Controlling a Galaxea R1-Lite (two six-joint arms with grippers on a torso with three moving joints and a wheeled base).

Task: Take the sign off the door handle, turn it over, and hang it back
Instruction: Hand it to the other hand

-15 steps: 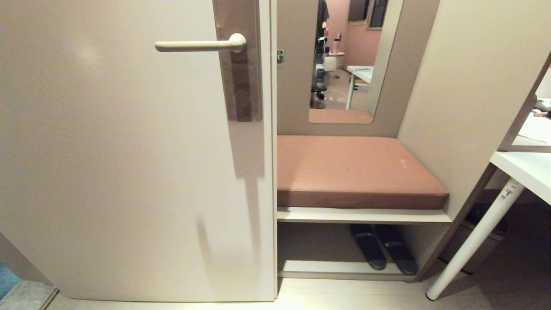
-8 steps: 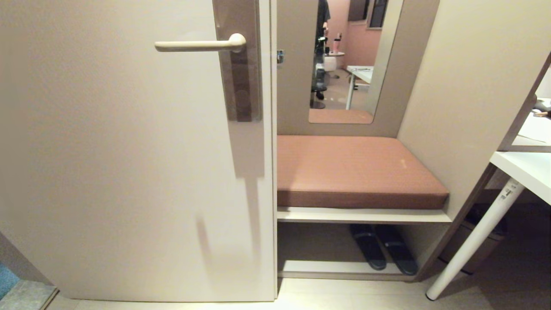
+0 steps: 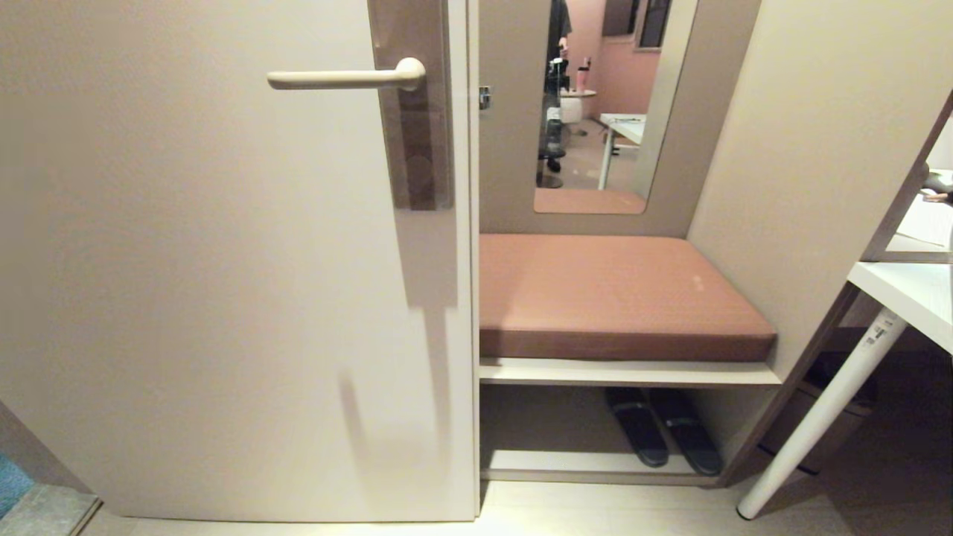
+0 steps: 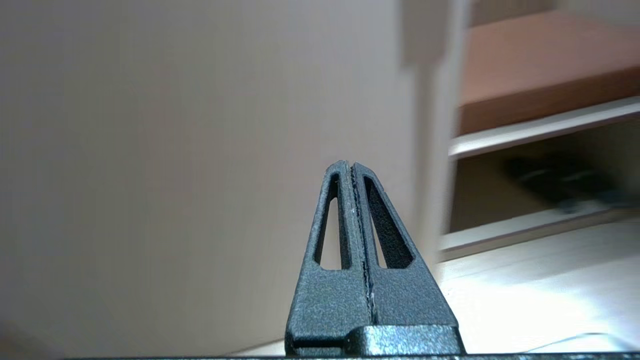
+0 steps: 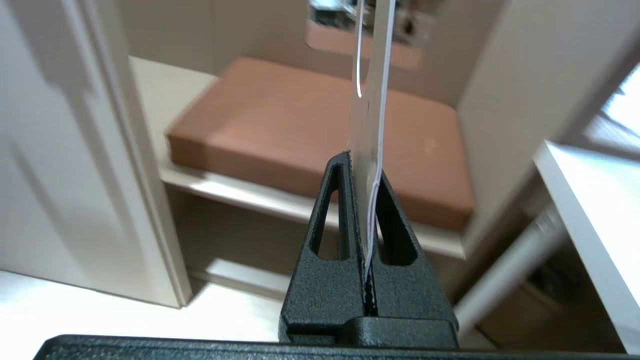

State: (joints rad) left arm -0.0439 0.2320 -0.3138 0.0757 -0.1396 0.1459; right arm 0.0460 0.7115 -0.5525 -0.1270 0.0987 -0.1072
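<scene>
Now the right gripper [image 5: 364, 167] pinches the sign [image 5: 371, 90] edge-on.
Its two fingers [image 5: 335, 210] are squeezed together on the sign's lower end, and the thin card sticks straight up past the tips. The left gripper [image 4: 350, 167] is closed tight too, with nothing between its fingers. The door handle [image 3: 346, 76] is bare, with no gripper seen near it.

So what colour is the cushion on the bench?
Terracotta brown, plain with no pattern: the cushion shows best in the head view.
</scene>
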